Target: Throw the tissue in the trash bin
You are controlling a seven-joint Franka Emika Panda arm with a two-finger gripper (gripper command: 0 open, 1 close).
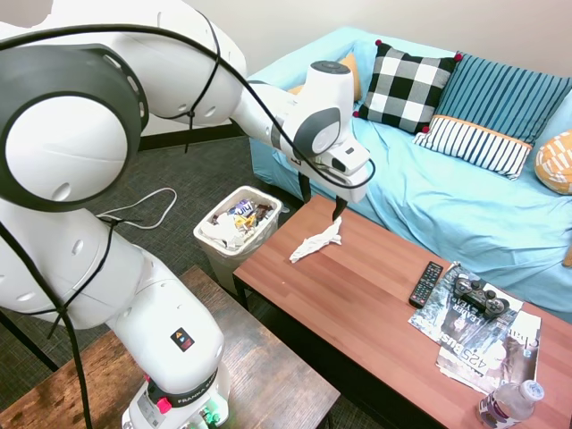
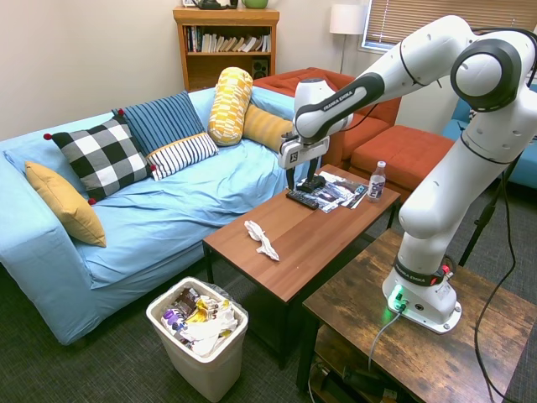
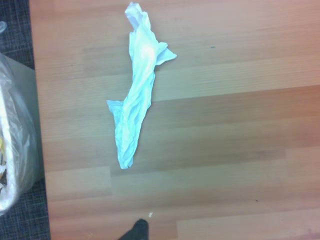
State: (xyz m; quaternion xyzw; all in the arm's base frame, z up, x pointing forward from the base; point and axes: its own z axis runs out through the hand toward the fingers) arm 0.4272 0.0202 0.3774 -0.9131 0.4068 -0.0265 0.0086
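Gripper [image 1: 322, 202] spread wide, two dark fingers [image 1: 305, 189] pointing down, nothing between them and nothing touched; hanging in the air above the wooden coffee table [image 1: 375, 304], over the end nearest the bin. Tissue [image 1: 316, 241] lying flat on that table end well below the fingertips, apart from them; a long, twisted, wrinkled white strip [image 3: 136, 95] in the wrist view, stretched across the reddish wood grain, and a small white crumple [image 2: 263, 238] near the table's sofa-side edge in the second exterior view. Trash bin [image 1: 220, 251] on the dark carpet just off the short end of the table, lower than the tabletop, white with a liner bag [image 3: 15, 145], filled with wrappers and crumpled paper; seen again at the front of the second exterior view [image 2: 201, 363]. Farther along the table, well apart from the tissue: black TV remote [image 1: 426, 283], black game controller [image 1: 480, 295] resting on a pile of glossy magazines [image 1: 487, 344], clear water bottle [image 1: 510, 404] at the far corner. Behind the table, blue-covered sofa [image 1: 447, 197] with a black-and-white checked pillow [image 1: 407, 88], striped pillows [image 1: 474, 143] and yellow cushions [image 2: 231, 105]
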